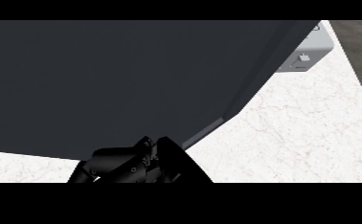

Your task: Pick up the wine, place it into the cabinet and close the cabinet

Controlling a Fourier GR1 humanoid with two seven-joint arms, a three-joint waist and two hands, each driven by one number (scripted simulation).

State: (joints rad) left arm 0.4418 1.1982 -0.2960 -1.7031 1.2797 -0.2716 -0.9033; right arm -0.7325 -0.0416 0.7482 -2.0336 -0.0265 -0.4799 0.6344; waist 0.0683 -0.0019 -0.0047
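A large dark cabinet door (134,84) fills most of the head view, from the top left down to the lower middle. Its slanted edge runs from the top right down to the bottom centre. One black hand, by its place my left hand (124,165), shows at the bottom just under the door's lower edge, right against it. A dark wedge stands beside it on the right. The wine is hidden, and so is the cabinet's inside. My right hand does not show.
White marble counter (297,132) lies bare to the right of the door and in a strip at the lower left. A grey appliance (305,53) with a small knob sits at the top right, by the counter's far edge.
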